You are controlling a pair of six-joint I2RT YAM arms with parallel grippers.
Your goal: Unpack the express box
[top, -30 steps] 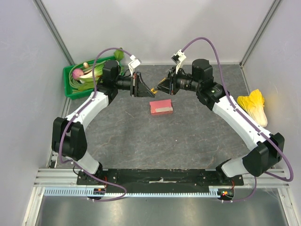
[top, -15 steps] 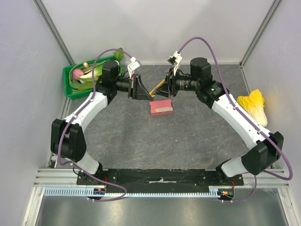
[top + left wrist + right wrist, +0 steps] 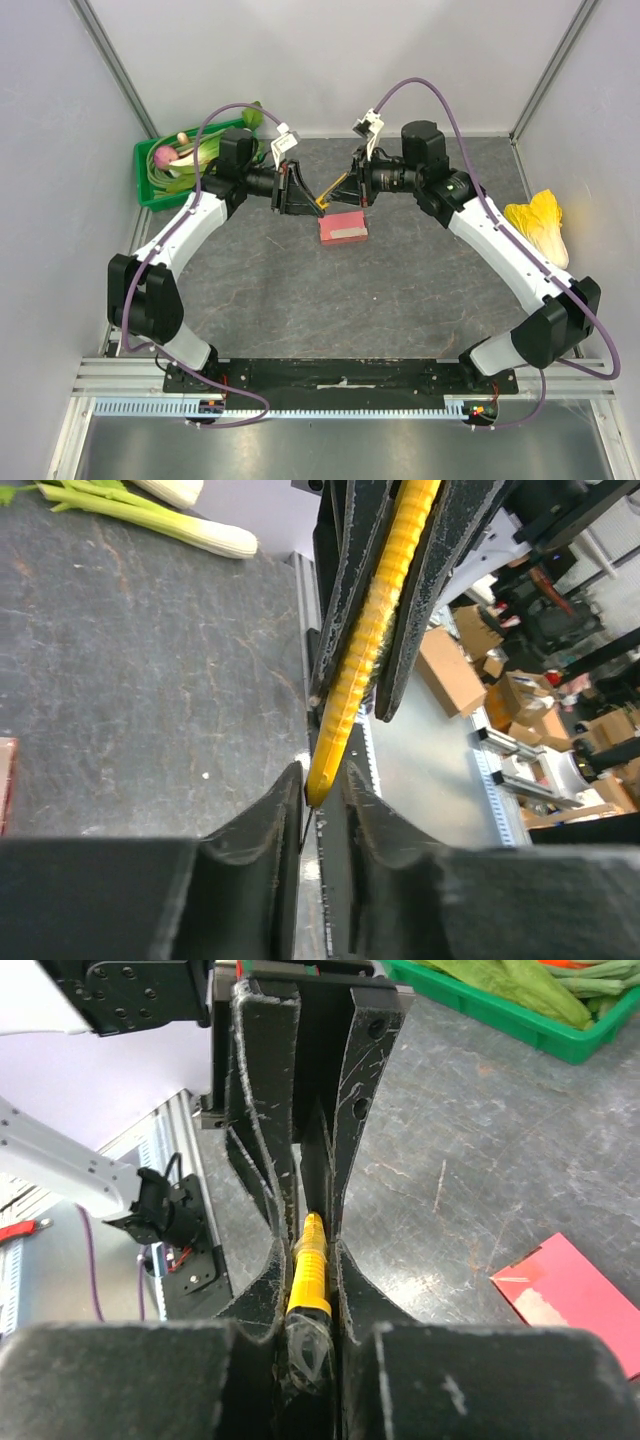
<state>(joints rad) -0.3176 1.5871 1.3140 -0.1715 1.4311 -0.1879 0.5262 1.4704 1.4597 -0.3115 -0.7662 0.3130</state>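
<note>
Arms converged over the desk [image 3: 300, 290], one yellow ridged tool [image 3: 333, 187] spanning both sets of jaws.

At far left, a green crate [image 3: 143, 180] holds leafy vegetables [image 3: 185, 152]. The left gripper [image 3: 312, 200] points right. Its jaws stand narrowly apart around the tool's tip, and whether they clamp it cannot be told. The express box [image 3: 344, 228] lies flat on the desk, just nearer the arm bases than the tool. It touches neither gripper, and a pale strip shows on its top face. The right gripper [image 3: 345, 185] points left, its jaws pinched on the tool's ridged handle. At far right, a yellow napa cabbage [image 3: 540, 222] lies beside the right arm, well apart from the box.
</note>
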